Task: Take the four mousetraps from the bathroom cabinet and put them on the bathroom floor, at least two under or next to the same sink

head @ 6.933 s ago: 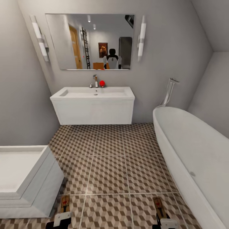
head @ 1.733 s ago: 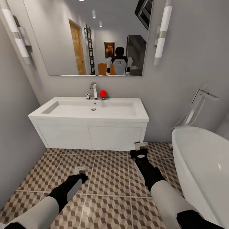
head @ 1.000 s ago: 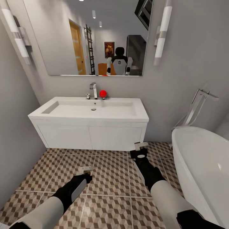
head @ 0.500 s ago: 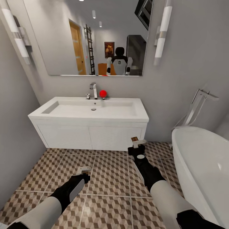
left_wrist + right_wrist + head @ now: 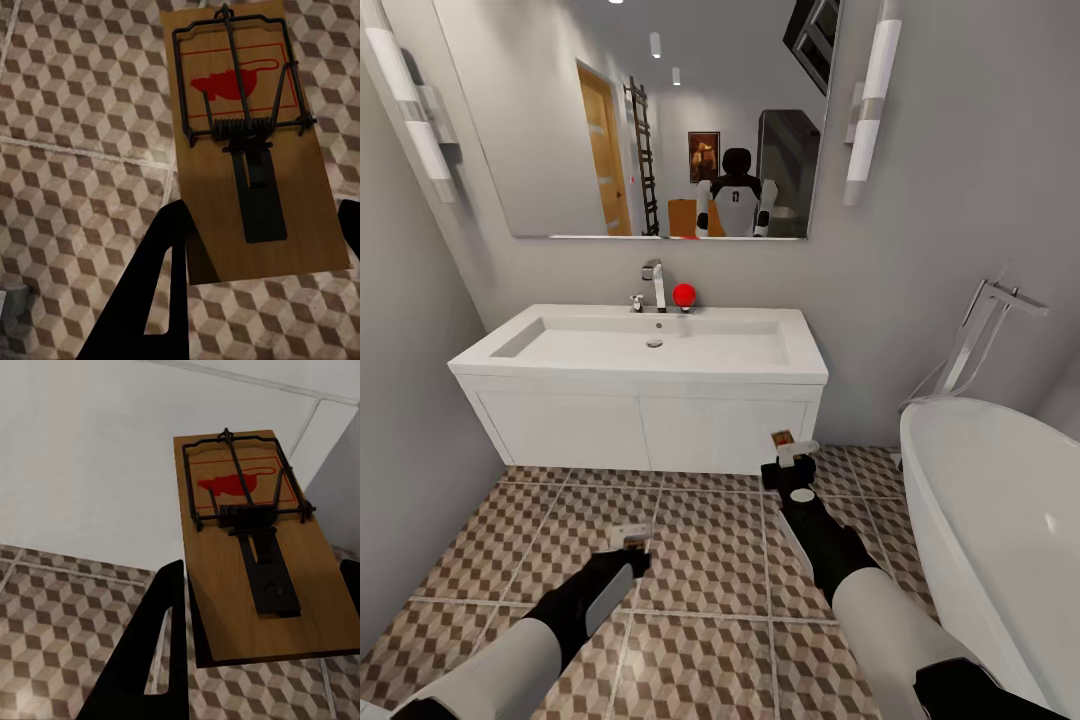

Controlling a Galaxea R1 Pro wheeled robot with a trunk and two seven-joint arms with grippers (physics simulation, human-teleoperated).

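While the white bathtub (image 5: pixel 1000 520) crowded the right, the right gripper (image 5: pixel 792 447) clamped a mousetrap (image 5: pixel 255 547) just before the sink (image 5: pixel 650 350) vanity; the left gripper (image 5: pixel 630 540), nearer, pinched another mousetrap (image 5: pixel 251 142) above the bathroom floor (image 5: pixel 700 560).

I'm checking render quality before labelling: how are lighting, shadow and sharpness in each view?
Head view: even, soft light, slight blur, straight edges stretched toward the corners but not bowed, mirror glare-free. Left wrist view: the mousetrap is sharp, its near half shaded. Right wrist view: the other mousetrap is crisp and evenly lit against the white vanity.
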